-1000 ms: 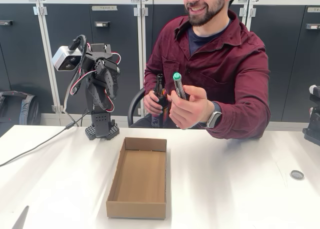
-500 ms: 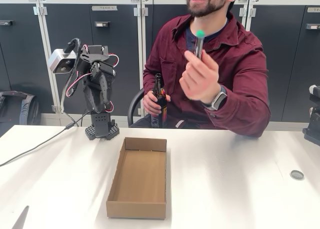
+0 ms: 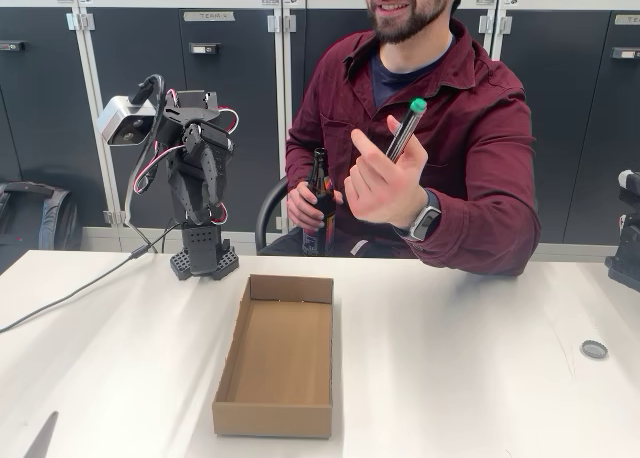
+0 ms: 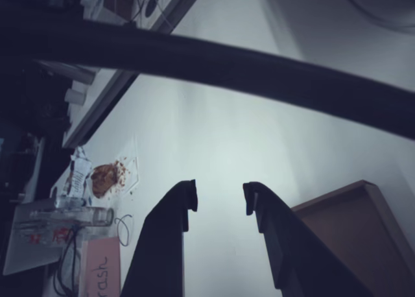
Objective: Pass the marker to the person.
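Observation:
The person [image 3: 440, 108] sits behind the white table [image 3: 480, 368] and holds the marker [image 3: 405, 130] in a raised hand, green cap up and tilted to the right. The other hand grips a brown glass bottle [image 3: 320, 193]. My arm stands folded at the table's back left, well left of the marker, with my gripper [image 3: 205, 193] pointing nearly sideways. In the wrist view my gripper [image 4: 218, 196] is open, its dark fingers [image 4: 178, 213] apart with nothing between them.
An open cardboard box [image 3: 275, 353] lies in the middle of the table; its corner [image 4: 343, 225] shows in the wrist view. A small round cap [image 3: 594, 349] sits at the right. A cable [image 3: 70, 298] runs left from the arm's base. Grey cabinets stand behind.
The person's hand rose with the marker near the chin, then came down a little and tilted it right. My arm drew back slightly and now stays folded.

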Available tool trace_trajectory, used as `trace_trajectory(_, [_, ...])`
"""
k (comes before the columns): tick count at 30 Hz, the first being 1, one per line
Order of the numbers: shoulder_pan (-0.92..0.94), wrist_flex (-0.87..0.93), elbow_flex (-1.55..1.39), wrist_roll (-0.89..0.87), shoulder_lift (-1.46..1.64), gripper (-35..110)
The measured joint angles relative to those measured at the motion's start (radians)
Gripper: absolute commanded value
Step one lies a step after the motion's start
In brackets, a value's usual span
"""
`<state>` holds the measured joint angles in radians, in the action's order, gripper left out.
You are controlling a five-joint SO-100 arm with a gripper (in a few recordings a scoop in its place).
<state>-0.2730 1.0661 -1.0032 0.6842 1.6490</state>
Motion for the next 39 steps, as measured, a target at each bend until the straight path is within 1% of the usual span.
trace_trajectory(19, [-0.017, 0.021, -0.034, -0.009, -0.002, 15])
trace_trajectory(25, [-0.031, -0.031, -0.158, -0.009, 0.058, 15])
trace_trajectory(39, [-0.029, -0.038, -0.163, -0.009, 0.074, 15])
